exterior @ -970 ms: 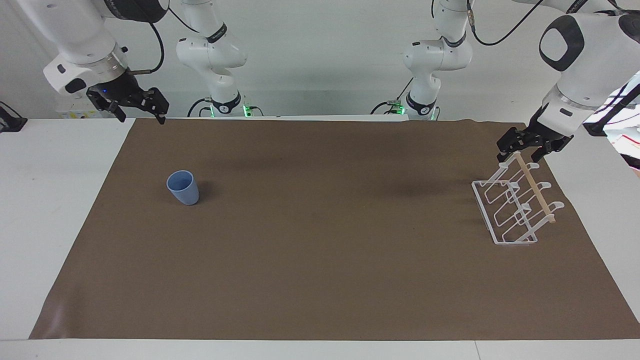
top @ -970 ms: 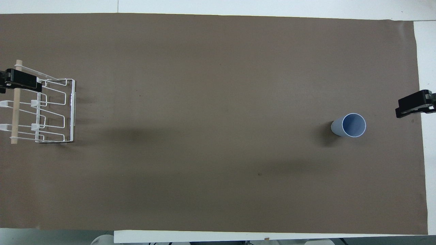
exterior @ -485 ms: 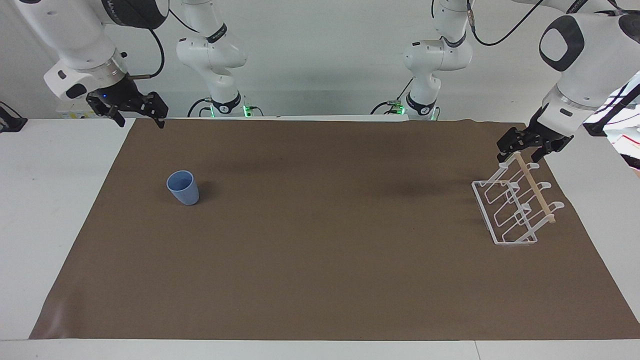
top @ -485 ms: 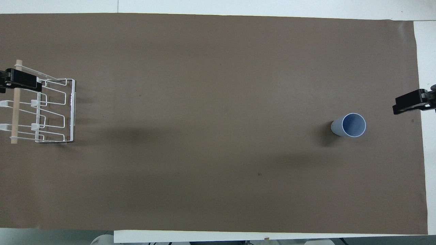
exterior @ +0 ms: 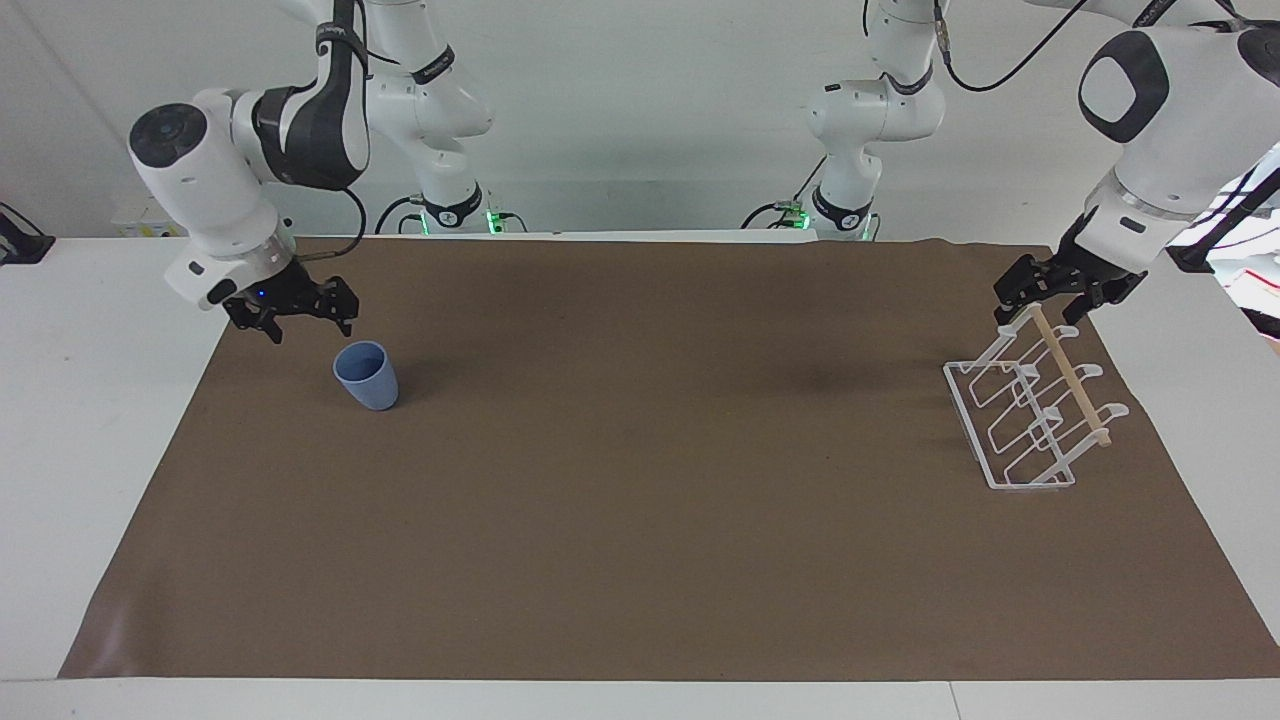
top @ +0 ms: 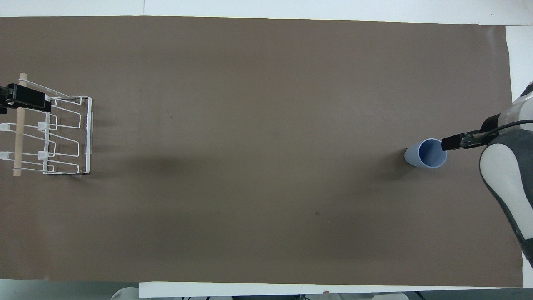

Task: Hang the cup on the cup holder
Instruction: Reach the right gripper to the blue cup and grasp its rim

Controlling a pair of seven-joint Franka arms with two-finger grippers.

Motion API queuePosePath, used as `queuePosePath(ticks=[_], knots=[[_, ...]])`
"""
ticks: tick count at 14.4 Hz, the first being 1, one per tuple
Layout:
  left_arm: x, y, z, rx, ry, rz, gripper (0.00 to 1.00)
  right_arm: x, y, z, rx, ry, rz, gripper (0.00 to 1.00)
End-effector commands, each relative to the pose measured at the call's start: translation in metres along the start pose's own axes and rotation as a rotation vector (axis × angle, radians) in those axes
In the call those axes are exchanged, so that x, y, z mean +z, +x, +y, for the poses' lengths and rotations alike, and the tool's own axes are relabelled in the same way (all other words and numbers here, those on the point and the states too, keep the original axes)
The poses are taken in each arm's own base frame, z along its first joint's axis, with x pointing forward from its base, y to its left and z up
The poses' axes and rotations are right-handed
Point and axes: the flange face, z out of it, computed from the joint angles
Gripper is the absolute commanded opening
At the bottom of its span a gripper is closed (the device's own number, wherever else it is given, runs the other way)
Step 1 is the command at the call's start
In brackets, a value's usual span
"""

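Note:
The light-blue cup (exterior: 367, 382) stands upright on the brown mat toward the right arm's end of the table, and shows from above in the overhead view (top: 429, 154). My right gripper (exterior: 311, 332) is open and still well above the cup's rim, a little to one side and not around it. One of its fingers (top: 454, 142) reaches the rim's edge in the overhead view. The white wire cup holder (exterior: 1075, 385) with its wooden dowel stands at the left arm's end (top: 18, 141). My left gripper (exterior: 1040, 318) is open over one end of the dowel, a finger on each side (top: 25, 100).
The brown mat (exterior: 640, 520) covers most of the white table (exterior: 90, 400). Two further arm bases (exterior: 440, 120) (exterior: 870, 110) stand at the robots' edge of the table.
My right arm has swung down from high over the mat's corner to above and to one side of the cup. The left gripper, cup and holder have not moved.

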Motion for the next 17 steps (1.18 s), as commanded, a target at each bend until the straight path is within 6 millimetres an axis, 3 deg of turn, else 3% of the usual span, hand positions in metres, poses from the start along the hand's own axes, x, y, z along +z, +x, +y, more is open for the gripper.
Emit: queuePosePath(ticks=[1, 3, 6, 9, 12, 15, 17], knots=[[-0.003, -0.004, -0.003, 0.013, 0.017, -0.007, 1.0, 0.031, 0.005, 0.01, -0.03, 0.06, 0.005, 1.0], [-0.002, -0.004, -0.003, 0.012, 0.017, -0.009, 1.0, 0.045, 0.003, 0.012, -0.082, 0.055, 0.012, 1.0], [-0.003, -0.004, -0.003, 0.013, 0.017, -0.007, 1.0, 0.048, 0.003, 0.022, -0.109, 0.046, 0.035, 1.0], [-0.003, -0.004, -0.003, 0.013, 0.017, -0.007, 1.0, 0.065, -0.004, 0.023, -0.128, 0.056, 0.009, 0.86], [-0.002, -0.004, 0.001, 0.017, 0.016, -0.013, 1.0, 0.071, -0.006, 0.016, -0.149, 0.058, 0.001, 0.57], [-0.003, -0.004, 0.004, 0.022, 0.017, -0.006, 1.0, 0.072, -0.006, 0.015, -0.168, 0.056, 0.001, 0.06], [0.002, -0.007, 0.005, 0.021, 0.016, -0.026, 1.0, 0.069, -0.004, 0.016, -0.185, 0.055, 0.005, 0.0]])
